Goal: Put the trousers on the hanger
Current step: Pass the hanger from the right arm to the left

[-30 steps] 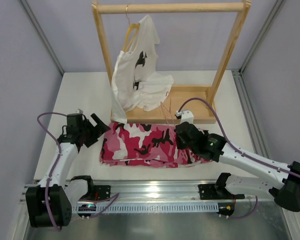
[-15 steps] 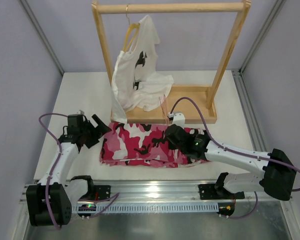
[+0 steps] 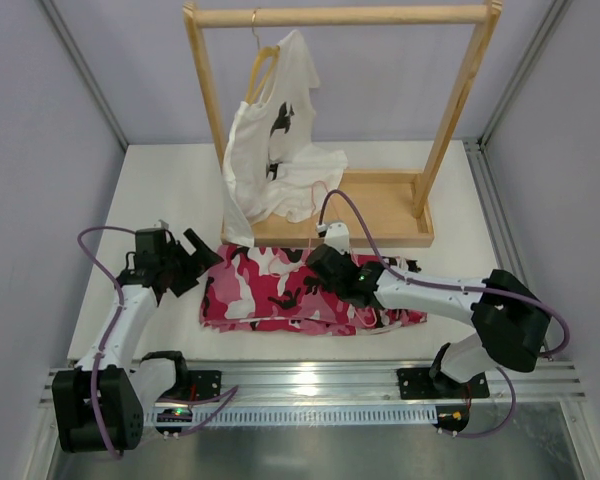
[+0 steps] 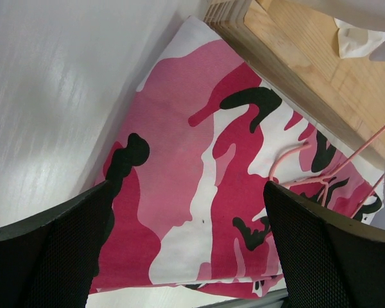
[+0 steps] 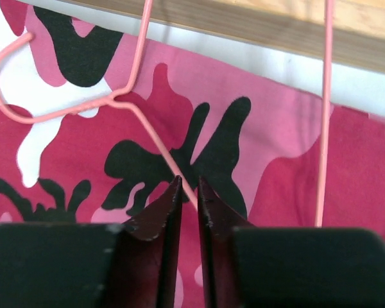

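Observation:
The pink, white and black camouflage trousers (image 3: 270,285) lie folded flat on the table in front of the rack. The thin pink wire hanger (image 5: 151,142) lies on top of them, its hook (image 4: 287,153) pointing left. My right gripper (image 3: 315,262) hovers low over the middle of the trousers (image 5: 276,147). Its jaws (image 5: 188,186) stand a narrow slit apart, and one hanger wire runs through the gap. My left gripper (image 3: 192,262) hangs wide open at the left end of the trousers (image 4: 199,167), with nothing between its fingers (image 4: 186,256).
A wooden rack (image 3: 340,15) stands behind the trousers on a wooden base (image 3: 380,205). A white T-shirt (image 3: 275,160) with a black print hangs from it on a wooden hanger (image 3: 263,62). A metal rail (image 3: 310,380) runs along the near table edge.
My right arm has slid left across the trousers, and its jaws have parted from shut to a narrow slit. The left arm has not moved.

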Robot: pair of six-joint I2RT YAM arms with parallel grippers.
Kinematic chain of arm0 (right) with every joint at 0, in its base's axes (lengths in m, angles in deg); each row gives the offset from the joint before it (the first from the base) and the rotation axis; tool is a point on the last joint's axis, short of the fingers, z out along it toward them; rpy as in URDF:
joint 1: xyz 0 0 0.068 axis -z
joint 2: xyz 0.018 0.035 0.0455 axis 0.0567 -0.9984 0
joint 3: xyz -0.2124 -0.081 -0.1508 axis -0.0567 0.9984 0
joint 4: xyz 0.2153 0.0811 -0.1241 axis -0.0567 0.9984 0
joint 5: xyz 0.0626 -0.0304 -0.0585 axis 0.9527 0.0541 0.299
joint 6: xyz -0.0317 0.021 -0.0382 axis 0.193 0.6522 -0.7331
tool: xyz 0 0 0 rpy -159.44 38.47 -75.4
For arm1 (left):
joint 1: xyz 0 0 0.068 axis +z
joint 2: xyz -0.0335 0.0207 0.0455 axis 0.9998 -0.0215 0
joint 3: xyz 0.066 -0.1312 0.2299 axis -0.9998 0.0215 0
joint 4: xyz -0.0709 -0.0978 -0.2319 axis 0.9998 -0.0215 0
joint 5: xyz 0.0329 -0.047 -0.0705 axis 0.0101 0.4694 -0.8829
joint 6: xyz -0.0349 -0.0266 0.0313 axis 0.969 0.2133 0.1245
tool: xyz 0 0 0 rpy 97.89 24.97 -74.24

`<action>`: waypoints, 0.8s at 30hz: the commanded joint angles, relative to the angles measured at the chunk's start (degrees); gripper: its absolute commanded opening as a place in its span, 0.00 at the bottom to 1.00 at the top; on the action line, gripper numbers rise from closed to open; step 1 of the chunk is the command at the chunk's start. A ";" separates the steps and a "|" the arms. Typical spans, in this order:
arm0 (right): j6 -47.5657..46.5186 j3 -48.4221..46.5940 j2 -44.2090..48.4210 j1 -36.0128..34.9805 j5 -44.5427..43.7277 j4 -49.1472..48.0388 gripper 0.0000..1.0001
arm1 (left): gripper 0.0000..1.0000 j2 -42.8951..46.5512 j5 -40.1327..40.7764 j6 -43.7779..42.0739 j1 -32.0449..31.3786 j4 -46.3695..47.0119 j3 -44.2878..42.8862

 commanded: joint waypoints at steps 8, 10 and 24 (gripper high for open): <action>-9.49 -0.22 0.09 0.77 5.92 -12.17 0.23 | 0.98 6.37 -0.42 -2.32 -0.46 -2.93 -2.28; -13.87 -0.11 -1.47 1.20 9.02 -13.44 0.30 | 0.98 7.60 -1.12 -0.83 -0.72 -2.93 -2.10; -18.56 -0.20 -8.16 3.84 13.08 -12.21 0.30 | 0.96 16.38 -0.52 1.90 -9.51 -13.04 -8.43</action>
